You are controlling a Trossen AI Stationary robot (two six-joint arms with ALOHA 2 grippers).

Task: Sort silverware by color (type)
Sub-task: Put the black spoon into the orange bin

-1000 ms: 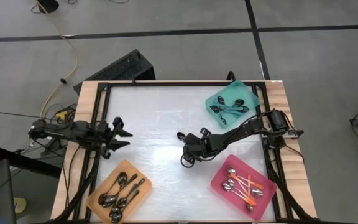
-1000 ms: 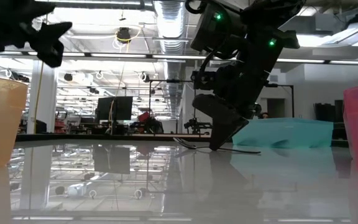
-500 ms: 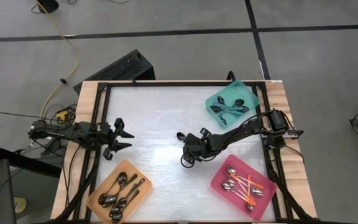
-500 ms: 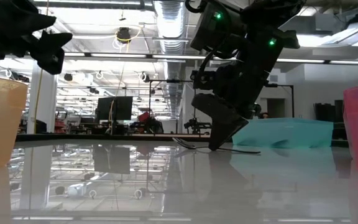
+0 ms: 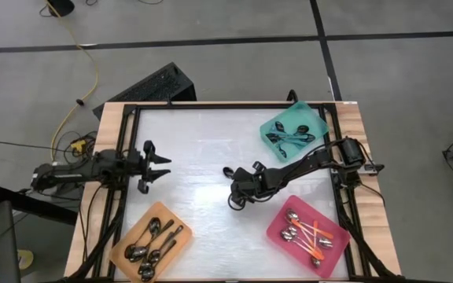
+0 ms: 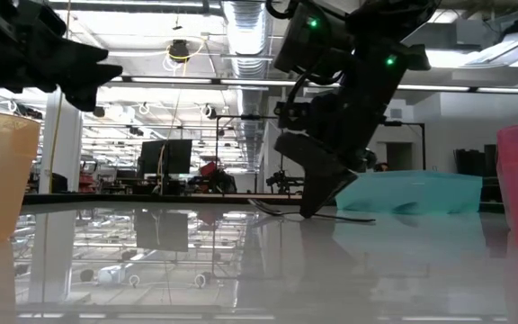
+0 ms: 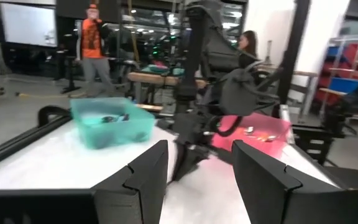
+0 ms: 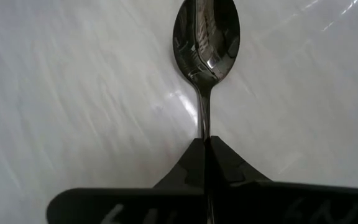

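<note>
Item: spoon [image 8: 205,37], dark, pinched by its handle in right gripper [image 8: 205,146] at table [image 5: 195,149] centre. To be lifted level, carried to orange tray. Left gripper [image 5: 160,166] part open, moving.

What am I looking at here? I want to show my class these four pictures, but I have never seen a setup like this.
Two robot arms work at a white table, sorting spoons into colored trays. One picture looks down from above, one looks level across the tabletop, and one comes from each arm's wrist. The right hand, mid-table, is shut on a dark spoon by its handle. The left hand hangs open and empty near the table's left edge. Spoons already lie in the teal tray, pink tray and orange tray.
</note>
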